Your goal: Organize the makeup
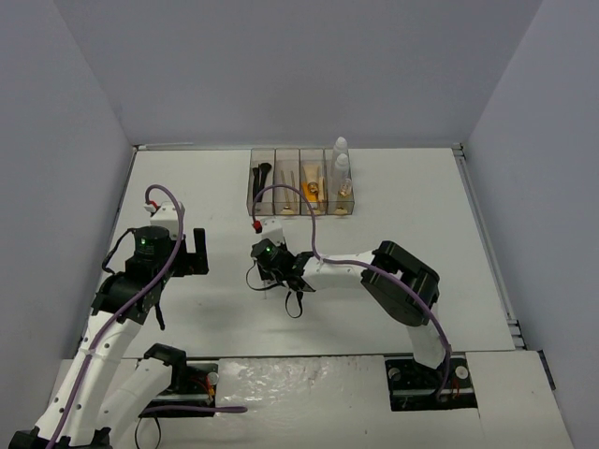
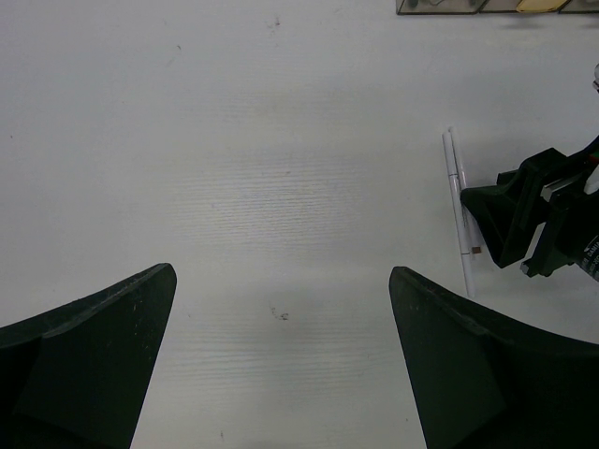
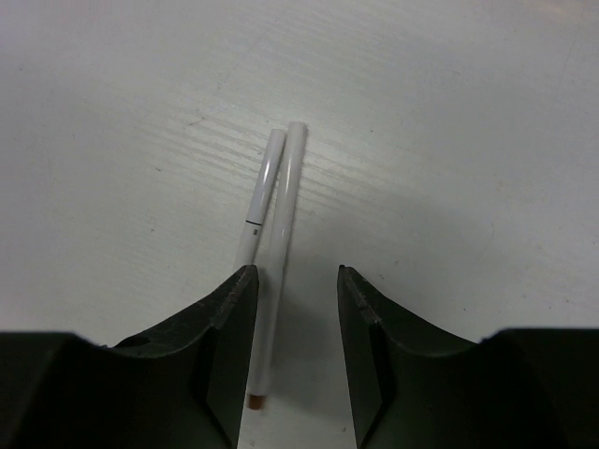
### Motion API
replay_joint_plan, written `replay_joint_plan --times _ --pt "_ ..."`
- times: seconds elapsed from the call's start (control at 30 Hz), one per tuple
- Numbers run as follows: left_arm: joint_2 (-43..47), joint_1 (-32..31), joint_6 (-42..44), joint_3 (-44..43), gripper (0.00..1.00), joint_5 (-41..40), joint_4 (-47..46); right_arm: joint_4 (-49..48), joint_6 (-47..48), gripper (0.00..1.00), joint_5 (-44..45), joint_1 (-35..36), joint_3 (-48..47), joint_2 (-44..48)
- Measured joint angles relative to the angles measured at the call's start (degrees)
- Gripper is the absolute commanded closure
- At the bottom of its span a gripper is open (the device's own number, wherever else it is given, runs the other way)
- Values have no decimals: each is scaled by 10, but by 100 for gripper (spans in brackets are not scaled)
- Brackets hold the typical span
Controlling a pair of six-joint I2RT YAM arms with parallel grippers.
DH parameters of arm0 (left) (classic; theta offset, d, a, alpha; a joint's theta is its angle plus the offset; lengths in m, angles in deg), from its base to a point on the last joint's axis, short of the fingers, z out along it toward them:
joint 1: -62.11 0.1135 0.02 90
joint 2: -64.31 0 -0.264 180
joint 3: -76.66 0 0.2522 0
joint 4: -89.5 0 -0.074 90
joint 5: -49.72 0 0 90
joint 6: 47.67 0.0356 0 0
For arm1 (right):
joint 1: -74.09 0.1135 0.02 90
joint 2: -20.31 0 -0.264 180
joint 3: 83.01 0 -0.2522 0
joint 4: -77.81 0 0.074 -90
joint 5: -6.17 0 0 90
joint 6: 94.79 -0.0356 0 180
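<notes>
Two slim, smooth white pencils point(image 3: 284, 187) side by side | longer one inside your right gripper point(image 3: 295, 281), jaws closing | left gripper point(image 2: 283, 276) spread

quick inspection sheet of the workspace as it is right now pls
surface: white table, a few faint specks
job's things: two thin white pencils lie loose, side by side; brush, tan sticks, orange tube and small bottles sit in the clear four-compartment box
clutter: nothing seen
grippers: right gripper closing, low, fingers either side of one pencil; left gripper open, nothing between its fingers
cables: purple cable loops over the left arm; another arcs in front of the box
surroundings: plain grey walls on three sides
</notes>
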Motion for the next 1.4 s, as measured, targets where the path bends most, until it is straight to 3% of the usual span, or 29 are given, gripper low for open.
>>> replay_joint_plan --times 0.3,0.57,0.97,1.17,1.4 --pt "0 0 0 0 3 0 0 -1 4 70 32 -2 23 7" --pt "-1 0 0 0 3 0 0 -4 25 100 19 -30 53 30" --pt "-3 0 0 0 3 0 0 49 80 100 -10 -71 64 97" --pt "-7 0 0 0 3 0 0 78 77 100 -14 -130 -65 110" --pt "-8 0 0 0 3 0 0 68 55 100 -25 -205 -256 26"
